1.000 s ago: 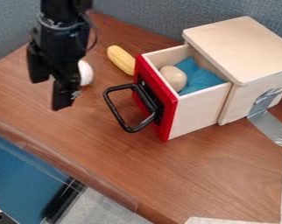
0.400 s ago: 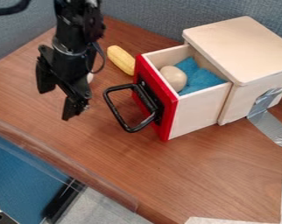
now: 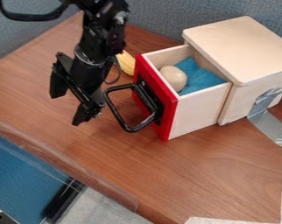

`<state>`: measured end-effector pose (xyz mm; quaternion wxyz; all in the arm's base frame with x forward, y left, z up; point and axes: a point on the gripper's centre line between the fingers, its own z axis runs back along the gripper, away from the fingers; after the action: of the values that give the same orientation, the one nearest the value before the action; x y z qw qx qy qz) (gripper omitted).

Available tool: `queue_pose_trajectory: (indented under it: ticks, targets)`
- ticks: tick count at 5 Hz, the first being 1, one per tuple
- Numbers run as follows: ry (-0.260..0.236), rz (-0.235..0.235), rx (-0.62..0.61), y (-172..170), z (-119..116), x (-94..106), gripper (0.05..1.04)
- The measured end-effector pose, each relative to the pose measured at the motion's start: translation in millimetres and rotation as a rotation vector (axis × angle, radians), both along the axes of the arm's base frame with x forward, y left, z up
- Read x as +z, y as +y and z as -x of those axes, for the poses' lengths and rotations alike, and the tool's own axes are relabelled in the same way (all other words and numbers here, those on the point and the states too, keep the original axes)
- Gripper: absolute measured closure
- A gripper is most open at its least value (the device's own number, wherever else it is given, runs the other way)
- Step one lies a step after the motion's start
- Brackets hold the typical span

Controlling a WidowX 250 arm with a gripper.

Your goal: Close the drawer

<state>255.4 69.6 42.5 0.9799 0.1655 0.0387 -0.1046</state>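
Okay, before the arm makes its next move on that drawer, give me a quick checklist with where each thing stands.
1. Drawer open, needing a push: ok.
2. Hand empty, fingers apart: ok.
3. Hand on the same side as the red front: ok.
4. Hand pressed against the red front, ready to push: not ok, it's off to the handle's side.
5. Round beige object low enough to pass under the box top: cannot tell.
6. Tape running from box to table: ok.
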Motion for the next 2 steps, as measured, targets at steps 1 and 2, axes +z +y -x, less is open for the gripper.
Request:
queue_pose_trajectory:
  ticks: [1, 2]
  targets:
    - [-0.012, -0.013, -0.001, -8.0, -8.3, -7.2, 0.083]
    - [-0.005, -0.021, 0.014, -13.8, -15.9, -15.2, 0.083]
